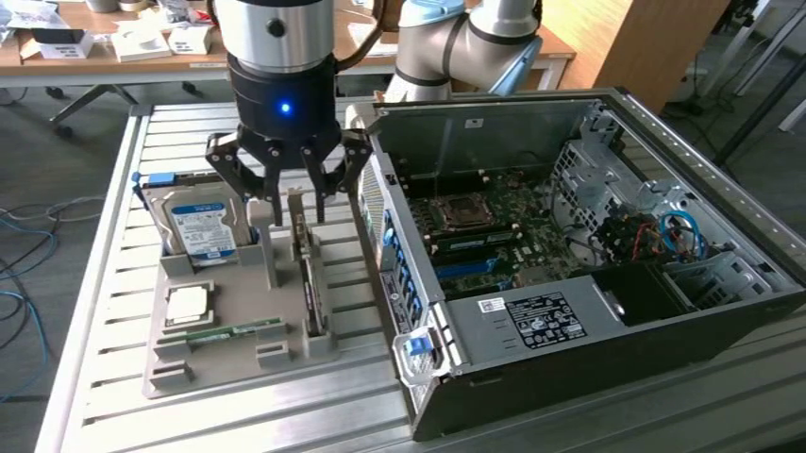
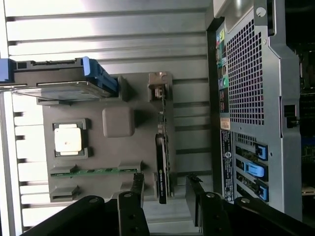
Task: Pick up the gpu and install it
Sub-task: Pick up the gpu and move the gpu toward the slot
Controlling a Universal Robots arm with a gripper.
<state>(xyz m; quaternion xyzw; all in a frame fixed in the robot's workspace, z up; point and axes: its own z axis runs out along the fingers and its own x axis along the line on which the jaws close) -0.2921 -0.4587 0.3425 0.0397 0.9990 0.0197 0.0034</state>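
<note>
As jaws hang open over gpu (image 2: 162, 167), it's edge-on w/ board face hid.

A slatted metal table (image 1: 108, 311) stands on a grey floor (image 1: 63, 160) strewn with blue cables (image 1: 25, 236), with a cluttered wooden desk (image 1: 94, 24) and a wooden panel (image 1: 655, 38) behind it.

1. A robotics lab or test workshop: a slatted metal counter (image 1: 101, 283) carries an open computer case (image 1: 542, 377).
2. Just beside the case, a grey parts tray (image 1: 233, 357) holds components.
3. Behind the case stand a robot arm (image 1: 279, 57) and a cluttered wooden desk (image 1: 94, 21).
4. Beyond the counter, well apart from the case, loose cables (image 1: 19, 226) lie on the floor.
</note>
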